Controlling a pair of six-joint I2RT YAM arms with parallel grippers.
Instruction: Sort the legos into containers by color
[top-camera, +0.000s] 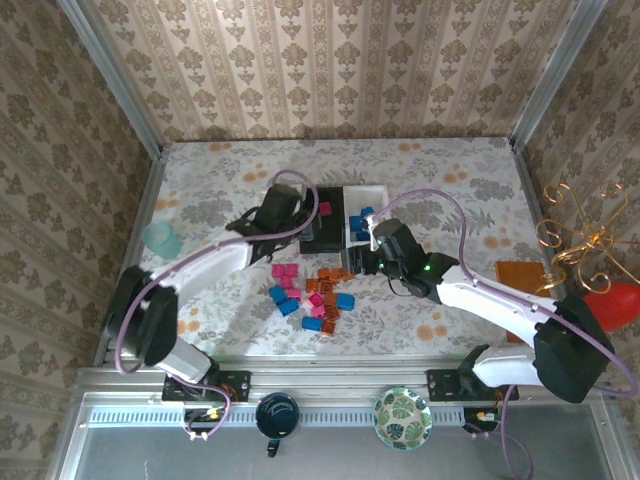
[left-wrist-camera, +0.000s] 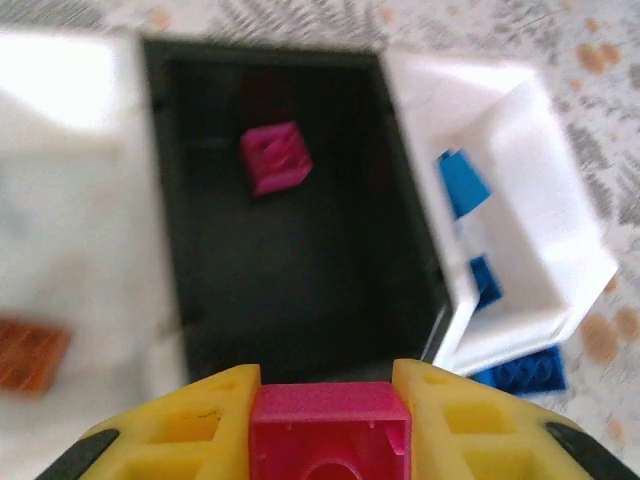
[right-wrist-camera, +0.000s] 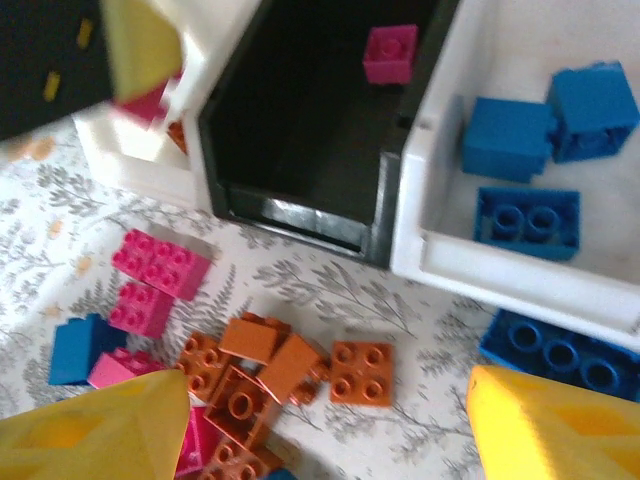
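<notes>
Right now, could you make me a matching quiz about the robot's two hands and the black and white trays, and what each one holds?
Things:
1. left hand
2. right hand
3. black rectangular plastic tray
4. white rectangular plastic tray right of it

States:
A. blue plastic bricks inside
B. open, holding nothing, above loose orange plastic bricks
C. shut on a magenta plastic brick
D. a second magenta plastic brick lying inside

Pairs: 1-C, 2-B, 3-D, 4-A

containers (right-wrist-camera: 470, 260): row of three | legos (right-wrist-camera: 362, 372): heap just before them
</notes>
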